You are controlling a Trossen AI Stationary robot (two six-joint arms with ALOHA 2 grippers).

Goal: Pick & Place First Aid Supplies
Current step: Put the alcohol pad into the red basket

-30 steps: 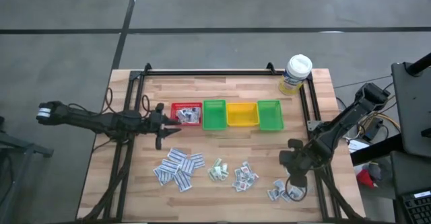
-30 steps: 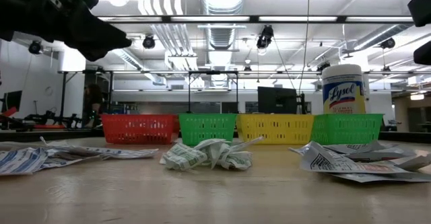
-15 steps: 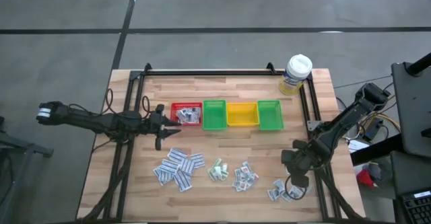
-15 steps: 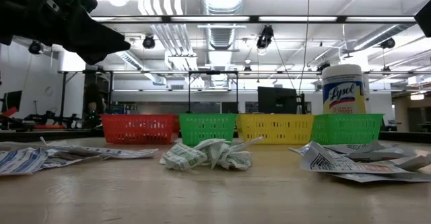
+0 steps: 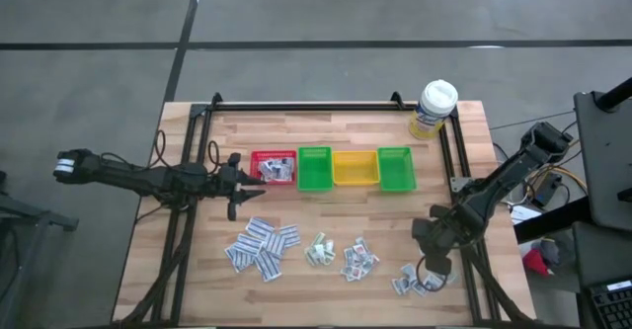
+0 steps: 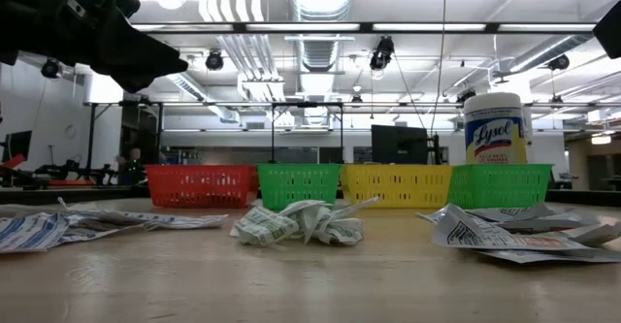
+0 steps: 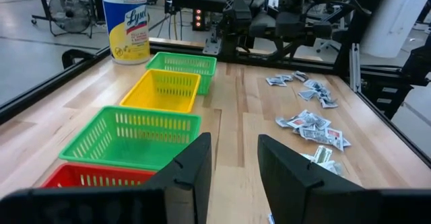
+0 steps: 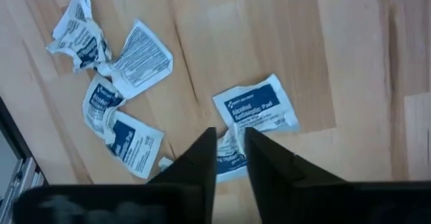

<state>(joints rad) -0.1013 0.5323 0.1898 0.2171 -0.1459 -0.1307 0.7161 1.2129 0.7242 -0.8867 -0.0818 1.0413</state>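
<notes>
The first aid supplies are small white printed packets lying flat on the wooden table in loose heaps: one [image 5: 262,247] near left, two [image 5: 318,250] [image 5: 358,258] in the middle, one [image 5: 413,280] near right. More packets lie in the red bin [image 5: 274,168]. My right gripper [image 5: 427,262] points down over the near-right heap, its fingers a little apart above a blue-printed packet [image 8: 256,106], holding nothing. My left gripper [image 5: 255,176] hovers level beside the red bin, open and empty [image 7: 232,143].
Four small bins stand in a row: red, green [image 5: 314,168], yellow [image 5: 355,167], green [image 5: 395,168]. A white-capped bottle with a yellow label [image 5: 433,109] stands at the far right corner. A black metal frame [image 5: 296,105] runs along the table's edges.
</notes>
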